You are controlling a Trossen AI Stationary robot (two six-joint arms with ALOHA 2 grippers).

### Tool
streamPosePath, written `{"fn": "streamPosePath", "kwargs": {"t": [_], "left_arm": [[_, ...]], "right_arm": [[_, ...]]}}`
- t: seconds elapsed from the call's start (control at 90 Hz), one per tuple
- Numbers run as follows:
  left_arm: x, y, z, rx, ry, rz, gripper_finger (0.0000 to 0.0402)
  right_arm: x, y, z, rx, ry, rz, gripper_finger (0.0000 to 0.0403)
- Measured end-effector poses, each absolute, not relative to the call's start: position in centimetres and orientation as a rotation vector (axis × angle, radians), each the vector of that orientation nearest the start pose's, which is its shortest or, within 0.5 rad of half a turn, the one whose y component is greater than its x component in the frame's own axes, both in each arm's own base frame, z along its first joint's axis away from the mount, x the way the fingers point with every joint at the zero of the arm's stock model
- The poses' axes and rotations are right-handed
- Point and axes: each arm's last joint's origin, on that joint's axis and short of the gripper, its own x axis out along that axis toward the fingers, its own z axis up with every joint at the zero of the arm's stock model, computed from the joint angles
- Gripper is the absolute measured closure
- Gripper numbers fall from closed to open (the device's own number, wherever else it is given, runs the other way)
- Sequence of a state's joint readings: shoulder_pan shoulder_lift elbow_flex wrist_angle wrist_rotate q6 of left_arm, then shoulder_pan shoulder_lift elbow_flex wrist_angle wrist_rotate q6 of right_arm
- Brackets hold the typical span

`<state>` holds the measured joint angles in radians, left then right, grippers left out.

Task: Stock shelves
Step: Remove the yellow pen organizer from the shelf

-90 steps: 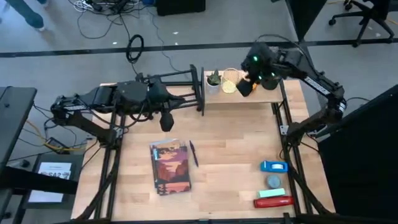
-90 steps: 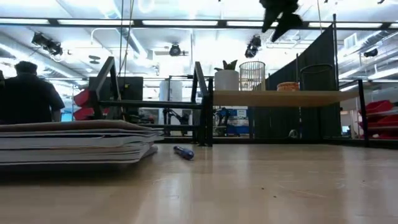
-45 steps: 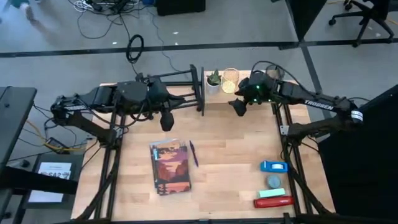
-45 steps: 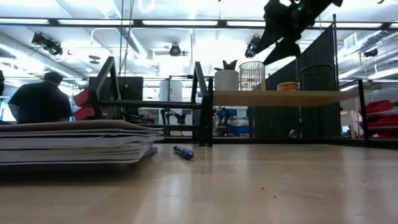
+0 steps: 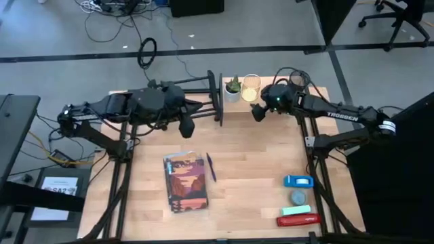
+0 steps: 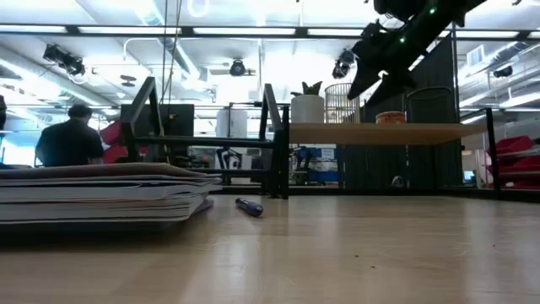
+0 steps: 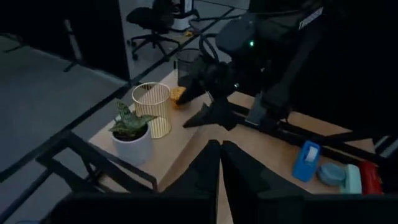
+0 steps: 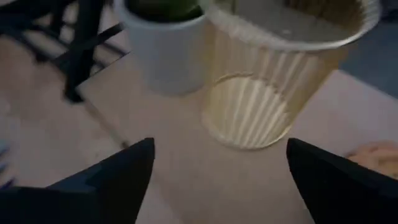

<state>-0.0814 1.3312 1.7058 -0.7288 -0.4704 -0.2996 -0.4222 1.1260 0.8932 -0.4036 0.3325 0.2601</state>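
A: Item: right gripper (image 5: 258, 113), fingers apart and empty, over the wooden plank shelf (image 5: 306, 103) at the table's far edge.

B: Left gripper (image 7: 220, 163) closed (idle by the black rack (image 5: 203, 95)). We risk toppling the wire basket (image 8: 283, 68).

a gold wire basket (image 8: 277, 93) stands on the pale wooden shelf (image 8: 180, 155), white plant pot (image 8: 165, 53) touching at its nine o'clock, right gripper (image 8: 217, 177) fingers spread wide.

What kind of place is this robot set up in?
Probably a robotics lab or open workshop: a rolling office chair and loose cables on the grey floor, ceiling-hung lights, and a person working beyond the table.
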Motion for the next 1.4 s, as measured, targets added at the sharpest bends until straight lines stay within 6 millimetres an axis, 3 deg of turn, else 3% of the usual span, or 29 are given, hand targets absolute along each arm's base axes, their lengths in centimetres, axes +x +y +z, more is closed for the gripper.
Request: {"fn": "streamPosePath", "kwargs": {"t": [0.189,0.4,0.6,1.022,1.4], "left_arm": [[26.1,-0.6,46.8,-0.219,0.291,0.445,0.0402],[26.7,-0.4,46.6,-0.246,0.282,0.447,0.0402],[26.8,-0.3,46.6,-0.261,0.281,0.446,0.0402],[26.8,-0.4,46.5,-0.300,0.278,0.436,0.0402],[26.8,-0.4,46.6,-0.307,0.276,0.436,0.0402]], "right_arm": [[20.3,-12.5,28.7,0.299,0.528,-0.873,0.0006],[21.6,-14.4,27.3,0.230,0.587,-0.731,0.0027],[22.5,-15.6,26.1,0.202,0.603,-0.757,0.0027],[22.0,-18.3,26.2,0.227,0.496,-0.531,0.0025],[21.7,-18.6,26.3,0.158,0.490,-0.390,0.0041]]}}
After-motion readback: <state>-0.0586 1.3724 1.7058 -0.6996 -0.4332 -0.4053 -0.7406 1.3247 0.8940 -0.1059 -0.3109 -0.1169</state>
